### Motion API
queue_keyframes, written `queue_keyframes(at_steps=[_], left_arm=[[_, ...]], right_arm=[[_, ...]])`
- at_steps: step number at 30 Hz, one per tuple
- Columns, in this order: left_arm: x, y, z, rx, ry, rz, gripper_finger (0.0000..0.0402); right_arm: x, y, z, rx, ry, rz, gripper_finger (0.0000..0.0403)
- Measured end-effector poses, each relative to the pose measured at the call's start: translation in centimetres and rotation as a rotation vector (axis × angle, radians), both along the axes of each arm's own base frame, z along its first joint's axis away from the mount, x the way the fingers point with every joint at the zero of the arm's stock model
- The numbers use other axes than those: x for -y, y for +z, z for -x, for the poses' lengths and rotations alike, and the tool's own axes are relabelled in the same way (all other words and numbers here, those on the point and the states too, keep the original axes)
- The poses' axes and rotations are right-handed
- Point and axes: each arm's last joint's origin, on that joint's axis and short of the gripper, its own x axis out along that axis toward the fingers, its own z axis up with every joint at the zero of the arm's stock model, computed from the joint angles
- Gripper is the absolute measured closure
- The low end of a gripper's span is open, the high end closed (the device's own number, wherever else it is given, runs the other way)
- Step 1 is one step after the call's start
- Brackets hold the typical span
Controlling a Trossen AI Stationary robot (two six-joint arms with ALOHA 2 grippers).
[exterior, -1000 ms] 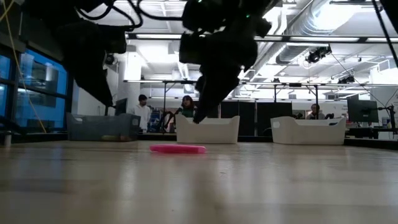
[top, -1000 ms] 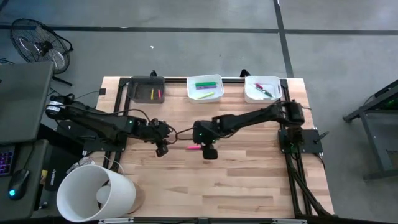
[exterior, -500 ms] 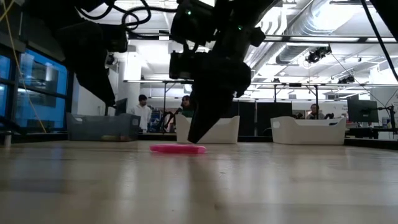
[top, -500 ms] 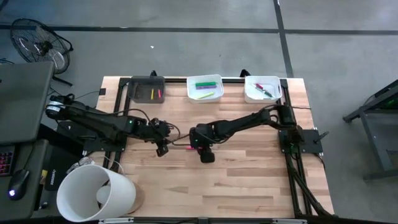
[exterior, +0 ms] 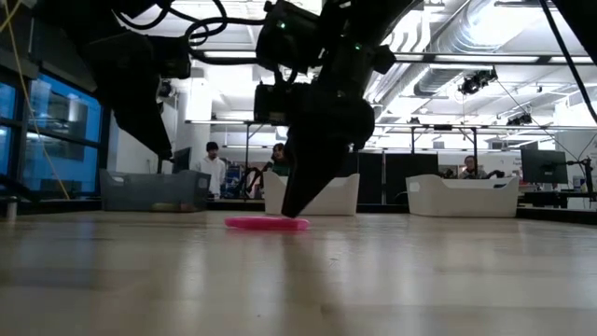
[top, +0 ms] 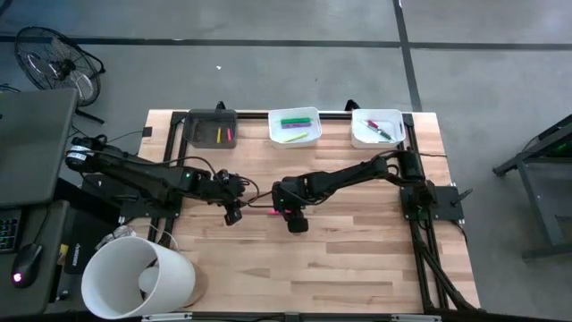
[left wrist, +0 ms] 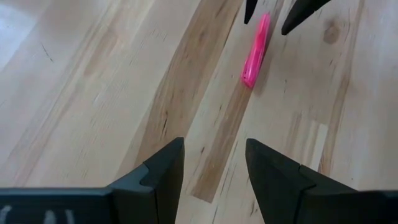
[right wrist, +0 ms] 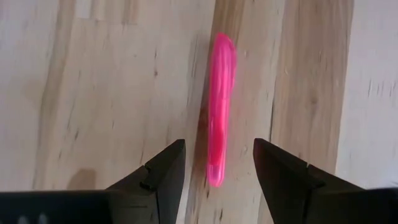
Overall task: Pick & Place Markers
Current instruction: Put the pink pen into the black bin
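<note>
Left gripper point(top: 234, 215) parked near table centre, at about 9 o'clock from the pink marker point(top: 272, 212), fingers spread to a moderate gap and holding nothing; seemingly kept back there to leave the other arm room.

Pink marker flat on the bare wood point(top: 357, 259), alone at mid-table, well apart from the bins; in the low view point(exterior: 266, 223) seen resting directly on the surface, not lifted.

Right gripper point(top: 291, 216) lowered at the marker's 3 o'clock end, fingers part open with one point(right wrist: 160, 174) on either side of the marker point(right wrist: 220, 112) and the pink body in the gap, not yet pinched. Judged a pre-grasp straddle: open stance chosen so a close would catch the thin stick across its width.

Along the 12 o'clock edge, dark tray point(top: 212, 128), middle white tray point(top: 294, 127) with green markers, and right white tray point(top: 377, 128) already holding markers, likely the sorted destinations.
</note>
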Motion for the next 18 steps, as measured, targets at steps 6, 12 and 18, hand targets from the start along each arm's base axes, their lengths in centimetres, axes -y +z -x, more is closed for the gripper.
queue_keyframes(at_steps=[6,12,18], left_arm=[[0.0,0.0,0.0,-0.002,-0.002,-0.001,0.0232],[0.0,0.0,0.1,-0.009,-0.002,-0.002,0.0232],[0.0,0.0,0.1,-0.011,-0.003,0.000,0.0232]], right_arm=[[0.0,-0.9,-0.1,-0.019,0.003,-0.016,0.0231],[-0.1,-2.2,-0.4,-0.038,-0.027,-0.033,0.0239],[-0.1,-2.3,-0.5,-0.036,-0.047,-0.031,0.0264]])
